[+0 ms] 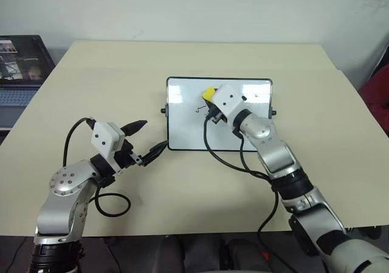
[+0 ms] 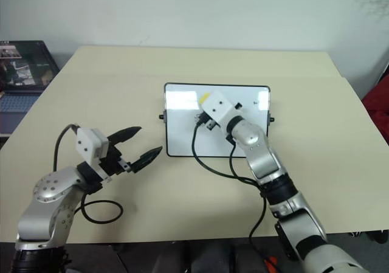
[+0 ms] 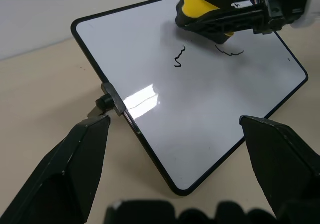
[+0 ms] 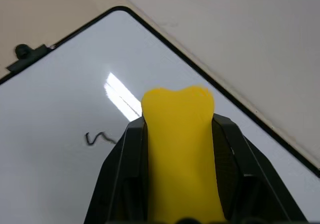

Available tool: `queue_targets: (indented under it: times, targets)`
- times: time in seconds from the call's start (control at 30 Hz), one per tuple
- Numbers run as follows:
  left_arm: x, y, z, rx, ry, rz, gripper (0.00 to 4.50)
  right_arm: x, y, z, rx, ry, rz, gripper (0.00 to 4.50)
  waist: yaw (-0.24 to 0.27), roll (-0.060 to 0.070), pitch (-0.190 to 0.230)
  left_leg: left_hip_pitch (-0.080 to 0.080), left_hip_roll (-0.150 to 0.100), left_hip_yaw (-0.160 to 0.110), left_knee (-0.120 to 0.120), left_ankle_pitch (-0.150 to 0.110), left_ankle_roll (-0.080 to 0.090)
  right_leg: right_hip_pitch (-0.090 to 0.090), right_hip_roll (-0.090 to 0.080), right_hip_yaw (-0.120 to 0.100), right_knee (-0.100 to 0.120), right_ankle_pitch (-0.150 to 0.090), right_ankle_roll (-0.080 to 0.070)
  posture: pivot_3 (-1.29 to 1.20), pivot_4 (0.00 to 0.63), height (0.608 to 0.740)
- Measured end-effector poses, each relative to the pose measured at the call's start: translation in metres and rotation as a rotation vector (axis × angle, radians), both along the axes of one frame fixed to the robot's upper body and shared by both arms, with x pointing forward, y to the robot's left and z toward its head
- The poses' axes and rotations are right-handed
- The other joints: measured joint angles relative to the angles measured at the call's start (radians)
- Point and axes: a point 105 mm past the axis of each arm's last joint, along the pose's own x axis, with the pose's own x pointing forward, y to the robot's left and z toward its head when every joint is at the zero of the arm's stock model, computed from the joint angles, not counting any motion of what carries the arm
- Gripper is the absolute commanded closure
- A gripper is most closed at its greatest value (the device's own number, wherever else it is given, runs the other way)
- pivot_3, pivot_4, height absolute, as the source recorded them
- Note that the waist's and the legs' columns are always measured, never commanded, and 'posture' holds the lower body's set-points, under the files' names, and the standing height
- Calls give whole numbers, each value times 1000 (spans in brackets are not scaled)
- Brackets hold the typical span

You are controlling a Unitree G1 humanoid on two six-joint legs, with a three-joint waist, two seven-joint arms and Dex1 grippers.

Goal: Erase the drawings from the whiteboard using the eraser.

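One whiteboard (image 1: pixel 182 118); one eraser (image 4: pixel 180 149); two drawings (image 3: pixel 179 57) visible.

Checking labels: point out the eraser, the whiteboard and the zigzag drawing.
eraser (image 4: pixel 177 149): right wrist view, middle of its yellow top.
whiteboard (image 3: pixel 200 129): left wrist view, bare white surface.
zigzag drawing (image 3: pixel 179 56): left wrist view, middle of the black squiggle.
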Motion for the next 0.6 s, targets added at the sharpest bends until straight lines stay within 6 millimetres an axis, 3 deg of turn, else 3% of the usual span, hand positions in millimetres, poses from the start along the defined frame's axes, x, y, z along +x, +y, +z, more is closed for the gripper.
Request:
queue_targets:
  times: [0.13,0.4,0.6]
  targets:
    - [0,-1,-1,4,4,-3,0,6,11,3,17,-6,-1,3169,0,0,0,0,0,0,0,0,0,0,0,0,0,0,0,0,150,740]
    - [-1,-4,-4,7,14,-17,0,9,28,-22,11,32,25,3170,1,0,0,0,0,0,0,0,0,0,-1,0,1,0,0,0,150,740]
    - [-1,-5,-4,11,15,-26,0,-14,51,-65,8,144,114,3171,-1,-1,-2,7,0,0,1,0,0,5,-1,0,2,0,0,0,150,740]
